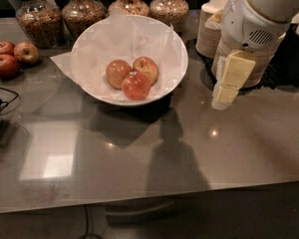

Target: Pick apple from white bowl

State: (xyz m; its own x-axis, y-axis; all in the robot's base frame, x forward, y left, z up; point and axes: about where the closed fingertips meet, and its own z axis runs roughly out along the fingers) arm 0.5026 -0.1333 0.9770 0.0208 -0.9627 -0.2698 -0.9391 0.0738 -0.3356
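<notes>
The apple (117,72) sits leftmost of three in the white bowl (175,49), touching the red one in front, ungrasped. This looks like the approach. The gripper (223,97) hangs right of the bowl, outside its rim — parted or closed, I cannot tell. Next call — swing left over the rim, then down.

White rounded wrist housing (256,21) enters at the upper right. Pale-yellow blocky tool (222,101) (tip pointing down, slightly off vertical) hangs directly beneath it.
</notes>
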